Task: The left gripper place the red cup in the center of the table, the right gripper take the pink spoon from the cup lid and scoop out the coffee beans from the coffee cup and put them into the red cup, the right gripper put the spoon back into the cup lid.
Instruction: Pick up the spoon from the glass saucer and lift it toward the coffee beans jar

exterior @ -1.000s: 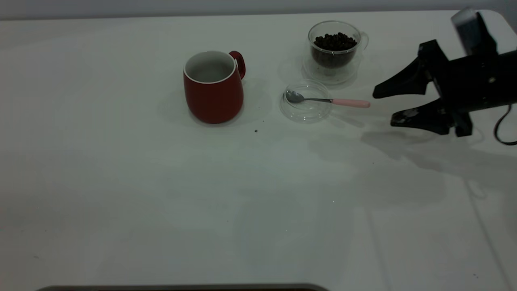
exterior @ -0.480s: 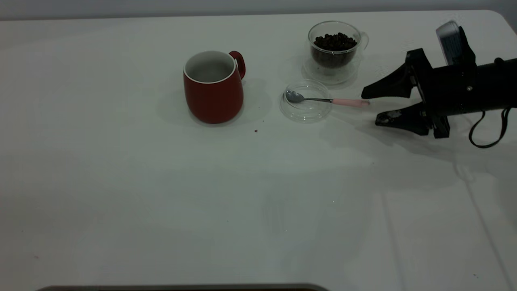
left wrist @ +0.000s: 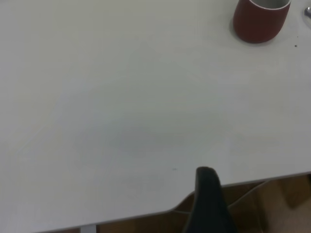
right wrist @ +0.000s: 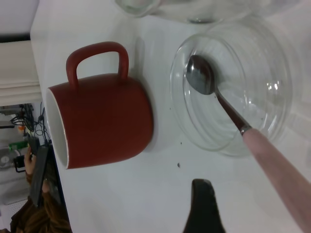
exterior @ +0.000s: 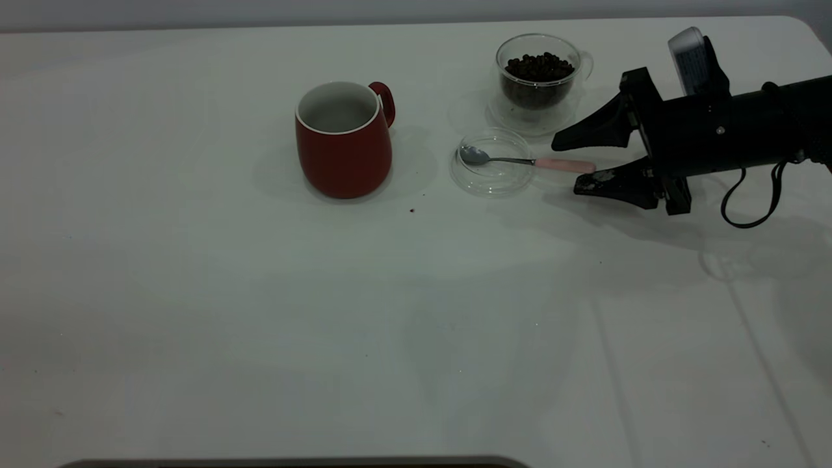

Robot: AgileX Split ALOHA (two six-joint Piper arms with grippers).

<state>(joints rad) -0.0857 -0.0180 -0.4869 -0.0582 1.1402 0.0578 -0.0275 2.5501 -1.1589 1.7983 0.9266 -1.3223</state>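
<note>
The right gripper [exterior: 576,162] is held low over the surface [exterior: 260,312] with its fingers [exterior: 588,132] spread apart, one on either side of the pink spoon [exterior: 564,165], whose pale handle end lies just between the fingertips and is not yet clasped. Beyond the fingertips, the metal bowl of the spoon rests inside the cup lid [exterior: 492,179], with the handle leaning out over the rim. Farther out from the fingers, off to one side, the coffee cup [exterior: 538,81] is seen with the coffee beans [exterior: 539,66] heaped inside. Farthest from the fingers stands the red cup [exterior: 343,140], upright and empty, near the middle of the surface, so the first step is judged done.

Several faults are judged possible from here. If the fingers are closed too near the very tip of the handle, the spoon could pivot or be flicked off the lid. If the lower finger is dragged on the surface, the handle could be pushed aside and the lid shifted. A loose hold would let the spoon tilt later and spill beans.

The left gripper [left wrist: 210,204] is parked near the surface's edge, well away; its fingers are apart.

Counted: one red cup, one glass cup, one lid, one spoon, and many beans.
</note>
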